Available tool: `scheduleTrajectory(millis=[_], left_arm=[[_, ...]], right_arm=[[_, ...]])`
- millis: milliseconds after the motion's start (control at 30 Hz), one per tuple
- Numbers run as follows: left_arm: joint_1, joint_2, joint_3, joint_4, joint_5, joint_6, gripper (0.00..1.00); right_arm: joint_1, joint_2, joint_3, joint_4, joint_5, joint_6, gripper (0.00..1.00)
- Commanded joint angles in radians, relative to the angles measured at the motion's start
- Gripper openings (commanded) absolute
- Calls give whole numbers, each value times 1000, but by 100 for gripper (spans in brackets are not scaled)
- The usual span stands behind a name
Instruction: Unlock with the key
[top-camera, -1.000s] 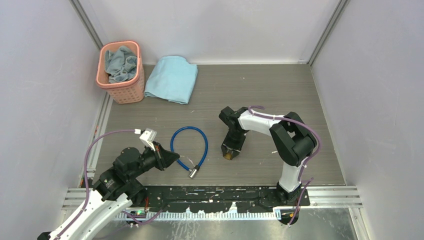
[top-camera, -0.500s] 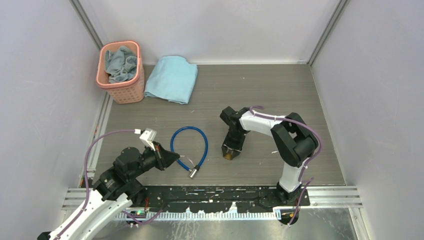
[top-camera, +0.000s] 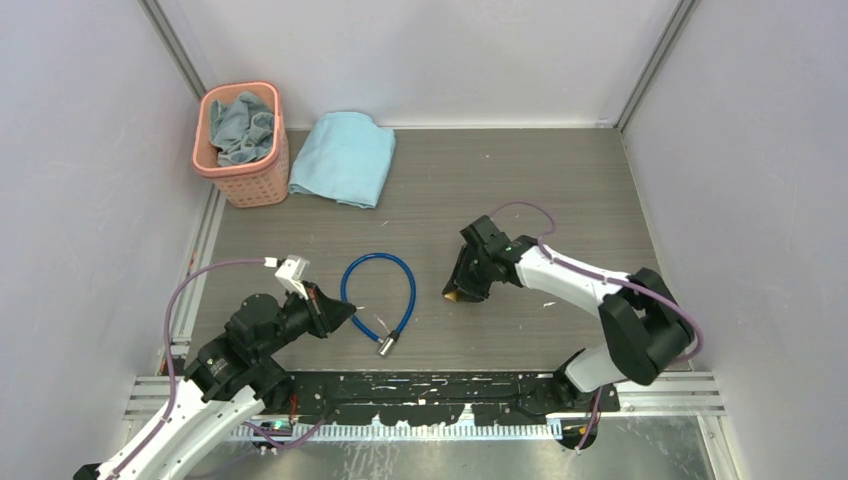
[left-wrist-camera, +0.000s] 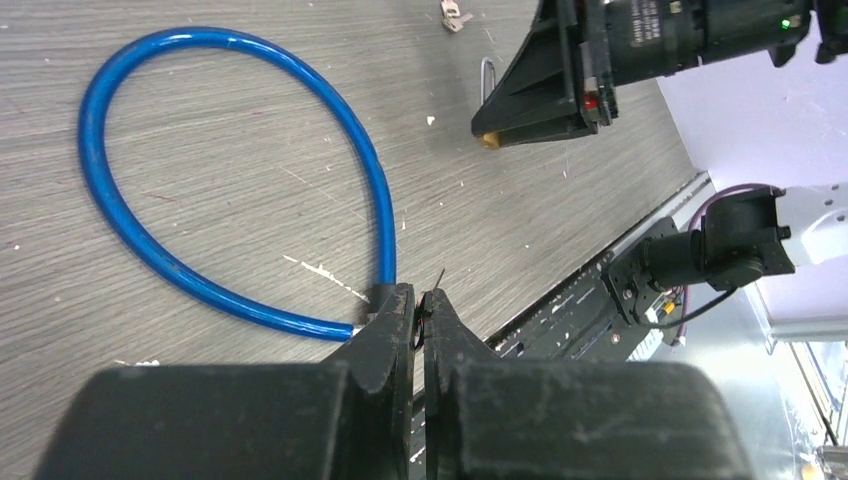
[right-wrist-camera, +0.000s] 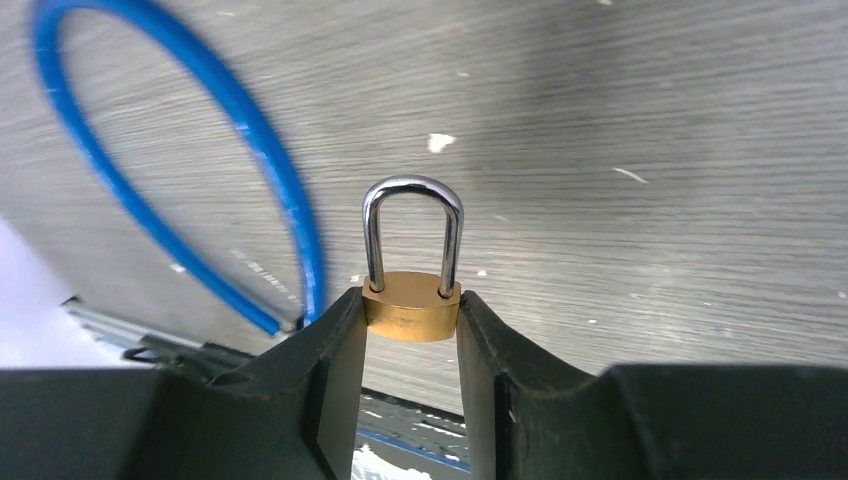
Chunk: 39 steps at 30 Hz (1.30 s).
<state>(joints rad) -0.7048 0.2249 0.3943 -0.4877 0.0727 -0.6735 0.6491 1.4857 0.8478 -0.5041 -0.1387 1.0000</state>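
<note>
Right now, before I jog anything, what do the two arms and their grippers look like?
The left arm and right arm have white shells and black joints, each trailed by a looping purple cable. The left gripper and right gripper are black and wedge-shaped, with two flat matte fingers. A small white block sits on the left wrist.

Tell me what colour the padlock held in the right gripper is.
The padlock is brass gold with a silver shackle; the right wrist view shows it best.
</note>
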Motion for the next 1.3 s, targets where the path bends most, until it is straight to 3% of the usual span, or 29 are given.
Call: scheduleTrajectory(millis=[0,200,467,767,1000,1267], left_arm=[[-4,5,52,30,-63,-7,0],[-3,26,82,40,-98,-9,0],[-3,128,114,115,-51,-21,0],[-3,238,131,245,-7,-46,0],[-3,294,143,312,19,-53,0],[-2,338,138,407,55,-75,0]], right_arm=[[-4,-94,-14,173,-35,15,1],[-3,-133,-4,192,-48,7,1],[-3,-185,41,153,28,132,1],[-3,-273,-1,267,34,236,1],[-3,-382,-104,481,36,256,1],[-3,-367,-92,498,13,301,1]])
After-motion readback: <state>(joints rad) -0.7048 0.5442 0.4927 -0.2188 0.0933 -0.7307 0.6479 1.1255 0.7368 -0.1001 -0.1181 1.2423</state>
